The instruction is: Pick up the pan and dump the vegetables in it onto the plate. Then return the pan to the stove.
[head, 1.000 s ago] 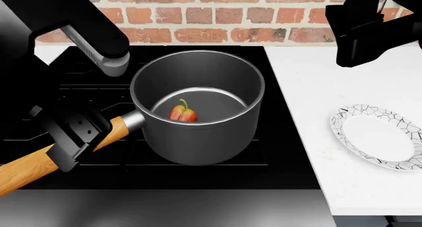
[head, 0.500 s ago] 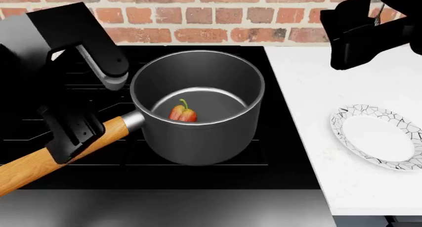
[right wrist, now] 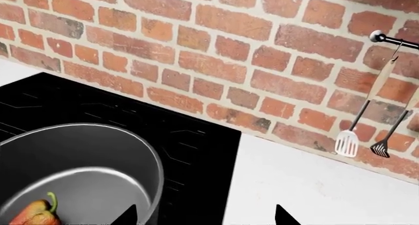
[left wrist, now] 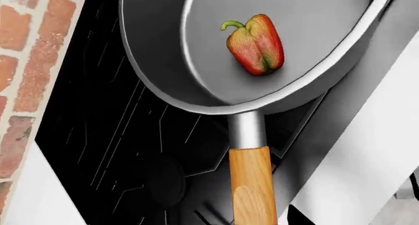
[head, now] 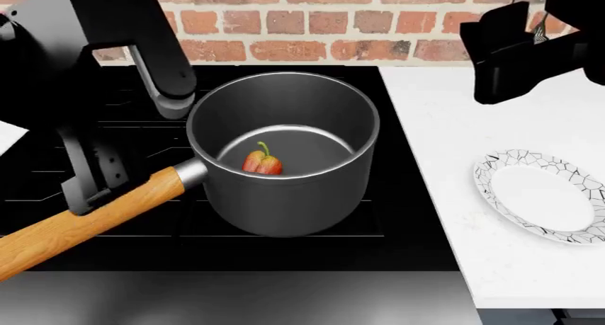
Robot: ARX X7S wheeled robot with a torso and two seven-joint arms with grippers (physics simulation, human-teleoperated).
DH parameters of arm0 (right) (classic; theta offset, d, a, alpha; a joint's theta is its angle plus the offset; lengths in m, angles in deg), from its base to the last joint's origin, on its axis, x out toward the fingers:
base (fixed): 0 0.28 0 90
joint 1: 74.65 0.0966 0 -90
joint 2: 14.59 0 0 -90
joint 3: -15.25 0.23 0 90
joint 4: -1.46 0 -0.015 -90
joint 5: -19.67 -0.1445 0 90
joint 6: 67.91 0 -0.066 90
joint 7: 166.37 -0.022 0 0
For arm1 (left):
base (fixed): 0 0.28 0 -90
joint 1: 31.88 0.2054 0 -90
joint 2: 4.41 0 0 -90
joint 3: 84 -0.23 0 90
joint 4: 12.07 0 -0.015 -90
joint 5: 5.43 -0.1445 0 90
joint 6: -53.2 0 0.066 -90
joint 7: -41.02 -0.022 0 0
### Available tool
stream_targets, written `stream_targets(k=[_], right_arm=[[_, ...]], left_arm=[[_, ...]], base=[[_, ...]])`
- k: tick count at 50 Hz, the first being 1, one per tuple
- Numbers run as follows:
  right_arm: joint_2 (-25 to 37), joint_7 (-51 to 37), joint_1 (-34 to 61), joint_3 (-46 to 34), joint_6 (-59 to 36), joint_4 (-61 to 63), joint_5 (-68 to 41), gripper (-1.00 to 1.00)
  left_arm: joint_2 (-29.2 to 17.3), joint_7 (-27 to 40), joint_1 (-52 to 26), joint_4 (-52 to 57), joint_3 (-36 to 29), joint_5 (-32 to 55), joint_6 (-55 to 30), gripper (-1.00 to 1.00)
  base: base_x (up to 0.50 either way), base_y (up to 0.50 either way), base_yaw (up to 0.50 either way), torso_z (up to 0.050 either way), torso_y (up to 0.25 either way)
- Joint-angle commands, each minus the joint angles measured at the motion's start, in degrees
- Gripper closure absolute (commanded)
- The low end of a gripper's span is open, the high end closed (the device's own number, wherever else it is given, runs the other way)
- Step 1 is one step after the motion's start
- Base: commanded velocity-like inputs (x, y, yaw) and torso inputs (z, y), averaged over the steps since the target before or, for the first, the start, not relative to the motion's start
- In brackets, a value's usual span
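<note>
Head view has the pan [head: 283, 151] sitting on my stove [head: 113, 162], one pepper [head: 262, 161] lying inside; the plate [head: 545, 195] rests bare on the counter [head: 444, 127]. My left pincer [head: 95, 176] is above the handle [head: 85, 222], pads apart; my right pincer [head: 515, 49] I cannot tell.

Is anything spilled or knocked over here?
No, nothing looks wrong. The pan stands upright on the stove with the pepper lying inside it. The plate sits flat on the white counter, with nothing on it.
</note>
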Motion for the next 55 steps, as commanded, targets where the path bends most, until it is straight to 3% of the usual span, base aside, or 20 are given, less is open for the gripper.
stream_targets(k=[1,18,30,55], right_arm=[[0.02,1.12,-0.58,-0.29,-0.02,-0.31,1.28,-1.00],[0.15,2.49,-1.74,-0.46,0.48,0.17,2.60,-1.00],[0.36,3.61,-2.73,-0.39,0.84,0.66,3.65,-1.00],[0.82,5.48,-3.29,-0.81,1.13,0.76,4.88,-1.00]], left_arm=[[0.63,-2.82,0.00,0.75,0.17,2.18,0.00,-1.00],[-1.21,3.05,3.23,0.76,-3.55,6.66,2.57,-1.00],[0.07,10.55,5.86,-3.26,-4.26,8.60,2.51,-1.00],[1.87,17.49,11.67,-8.72,-5.94,14.01,4.50,-1.00]], base=[[0.00,0.00,0.00,0.000,0.000],[0.00,0.00,0.00,0.000,0.000],[0.00,0.00,0.00,0.000,0.000],[0.00,0.00,0.00,0.000,0.000]])
